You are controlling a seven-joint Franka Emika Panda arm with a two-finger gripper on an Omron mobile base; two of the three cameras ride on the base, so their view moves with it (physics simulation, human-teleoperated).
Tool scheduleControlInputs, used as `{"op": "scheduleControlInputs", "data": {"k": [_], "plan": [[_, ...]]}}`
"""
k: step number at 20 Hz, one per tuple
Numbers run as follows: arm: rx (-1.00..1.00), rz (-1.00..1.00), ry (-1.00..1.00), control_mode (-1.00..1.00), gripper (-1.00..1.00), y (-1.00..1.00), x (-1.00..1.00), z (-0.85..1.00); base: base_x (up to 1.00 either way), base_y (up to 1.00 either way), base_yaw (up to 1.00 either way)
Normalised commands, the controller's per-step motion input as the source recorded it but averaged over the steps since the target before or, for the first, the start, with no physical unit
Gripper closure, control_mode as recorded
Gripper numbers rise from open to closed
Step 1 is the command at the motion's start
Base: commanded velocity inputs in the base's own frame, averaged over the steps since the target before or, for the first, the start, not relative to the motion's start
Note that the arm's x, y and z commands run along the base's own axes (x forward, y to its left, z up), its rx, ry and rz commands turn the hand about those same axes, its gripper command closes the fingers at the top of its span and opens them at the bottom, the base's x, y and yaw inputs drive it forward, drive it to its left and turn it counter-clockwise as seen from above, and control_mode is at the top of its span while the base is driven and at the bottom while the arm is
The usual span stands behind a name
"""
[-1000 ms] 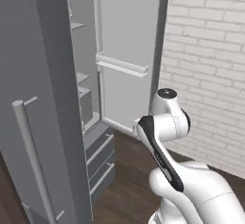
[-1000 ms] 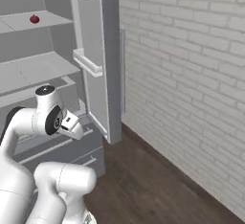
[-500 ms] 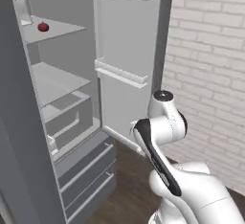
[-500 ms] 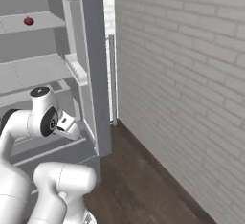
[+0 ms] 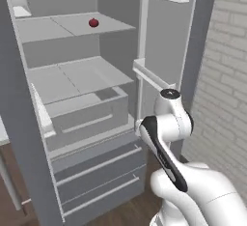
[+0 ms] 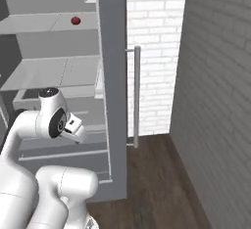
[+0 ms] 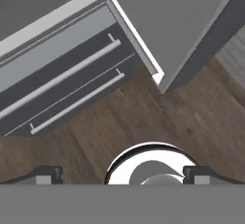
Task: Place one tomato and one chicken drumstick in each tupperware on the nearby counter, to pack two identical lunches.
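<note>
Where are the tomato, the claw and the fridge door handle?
tomato (image 5: pixel 93 23): left base view, middle of the red fruit on the upper shelf.
claw (image 7: pixel 122 176): hand view, midway between its open fingertips.
fridge door handle (image 6: pixel 137 96): right base view, mid-bar.

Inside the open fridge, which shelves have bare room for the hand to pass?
Upper shelf: bare left of the tomato, which sits near its right front. Middle shelf is bare across. Tightest below, around the clear drawer.
</note>
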Motion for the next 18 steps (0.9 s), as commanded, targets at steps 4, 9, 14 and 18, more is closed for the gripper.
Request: {"op": "scheduleControlInputs", "data": {"k": [4,9,14,18], "plan": [[0.0,0.0,0.0,1.0,-1.0,0.0,0.0,0.0,-0.26,0.18,0.41],[0.0,0.0,0.0,1.0,-1.0,0.0,0.0,0.0,0.29,0.05,0.06],[0.0,0.0,0.0,1.0,-1.0,0.0,0.0,0.0,0.71,0.47,0.02],[0.0,0.0,0.0,1.0,-1.0,0.0,0.0,0.0,0.19,0.18,0.04]]}}
